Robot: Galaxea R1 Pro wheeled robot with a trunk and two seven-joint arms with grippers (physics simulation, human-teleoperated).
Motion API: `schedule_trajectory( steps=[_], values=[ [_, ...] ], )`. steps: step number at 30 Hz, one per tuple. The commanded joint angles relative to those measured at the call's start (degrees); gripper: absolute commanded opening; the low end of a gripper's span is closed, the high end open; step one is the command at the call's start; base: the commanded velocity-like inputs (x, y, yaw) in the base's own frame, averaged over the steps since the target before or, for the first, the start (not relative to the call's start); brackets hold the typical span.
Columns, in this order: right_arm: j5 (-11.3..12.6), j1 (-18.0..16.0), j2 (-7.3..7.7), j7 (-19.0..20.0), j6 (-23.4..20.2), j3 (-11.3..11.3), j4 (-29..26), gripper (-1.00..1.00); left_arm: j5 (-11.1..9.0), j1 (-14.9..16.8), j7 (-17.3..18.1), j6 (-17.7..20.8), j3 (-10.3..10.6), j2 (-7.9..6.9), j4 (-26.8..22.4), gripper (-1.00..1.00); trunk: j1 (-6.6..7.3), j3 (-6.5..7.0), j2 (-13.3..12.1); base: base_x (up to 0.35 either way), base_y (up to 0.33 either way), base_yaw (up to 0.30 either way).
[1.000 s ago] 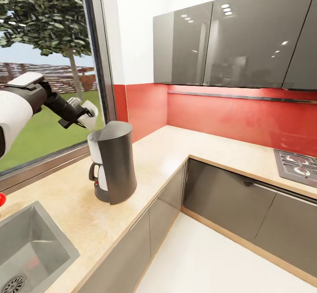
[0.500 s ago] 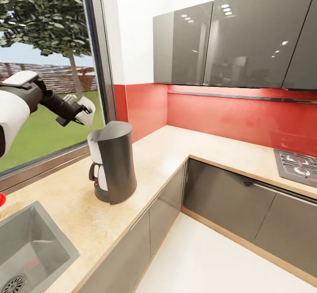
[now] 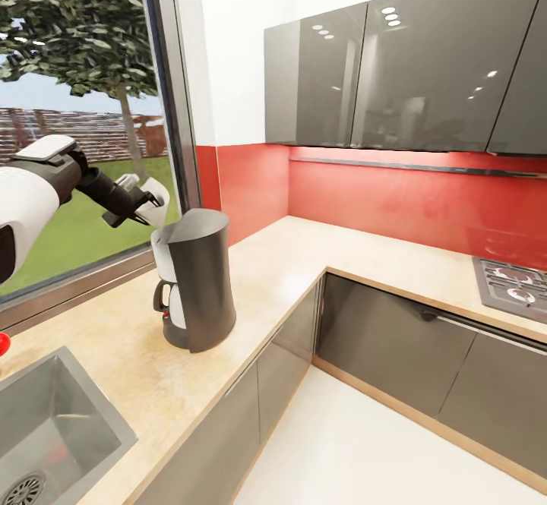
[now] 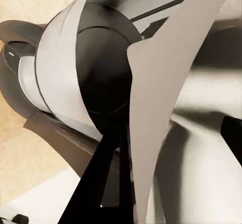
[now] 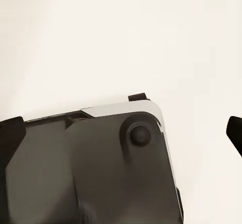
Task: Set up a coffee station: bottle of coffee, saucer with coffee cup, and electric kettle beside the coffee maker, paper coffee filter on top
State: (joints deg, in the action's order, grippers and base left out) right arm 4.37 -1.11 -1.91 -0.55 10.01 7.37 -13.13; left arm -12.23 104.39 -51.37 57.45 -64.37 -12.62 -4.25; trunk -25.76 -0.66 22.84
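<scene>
The coffee maker (image 3: 199, 285) stands on the kitchen countertop (image 3: 304, 262) near the window, its carafe facing the sink. Just above and left of its top, my left gripper (image 3: 144, 200) is shut on a white paper coffee filter (image 3: 157, 198). In the left wrist view the curled filter (image 4: 156, 108) hangs close in front of the camera, with the coffee maker (image 4: 101, 72) and beige countertop (image 4: 20, 148) behind it. My right gripper (image 5: 122, 130) is open over pale floor, its dark fingertips (image 5: 10, 130) at the picture's edges.
A steel sink (image 3: 53, 421) is set into the counter at the lower left, with a red object (image 3: 3, 344) at its far edge. A gas hob (image 3: 513, 285) sits at the right. Glossy grey wall cabinets (image 3: 395, 72) hang above the red backsplash.
My left gripper with the filter rose slightly toward the window, then came back down to about where it was, just above the coffee maker's top.
</scene>
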Motion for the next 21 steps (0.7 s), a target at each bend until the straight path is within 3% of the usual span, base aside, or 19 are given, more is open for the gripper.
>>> schedule_trajectory(
  steps=[1,10,14,21],
  values=[
    [0.5,0.0,-0.03,0.0,0.2,0.1,0.0,1.00,-0.6,0.0,-0.5,0.1,0.1,0.01,-0.1,-1.00,-0.03,-0.07,0.1,0.000,0.000,0.000],
    [0.5,0.0,-0.03,0.0,0.2,0.1,0.0,1.00,-0.6,0.0,-0.5,0.1,0.1,0.17,-0.1,-1.00,-0.03,-0.07,0.1,0.000,0.000,0.000],
    [0.4,0.0,-0.97,-0.5,0.3,0.1,-0.1,1.00,-1.0,-1.3,0.8,-0.2,1.7,-1.14,-1.4,-1.00,-0.03,-0.07,0.1,0.000,0.000,0.000],
    [0.3,0.0,-1.08,-0.5,0.3,0.2,-0.1,1.00,-1.0,0.8,3.1,0.0,-0.2,-3.10,-3.6,-1.00,-0.03,-0.07,0.1,0.000,0.000,0.000]
  ],
)
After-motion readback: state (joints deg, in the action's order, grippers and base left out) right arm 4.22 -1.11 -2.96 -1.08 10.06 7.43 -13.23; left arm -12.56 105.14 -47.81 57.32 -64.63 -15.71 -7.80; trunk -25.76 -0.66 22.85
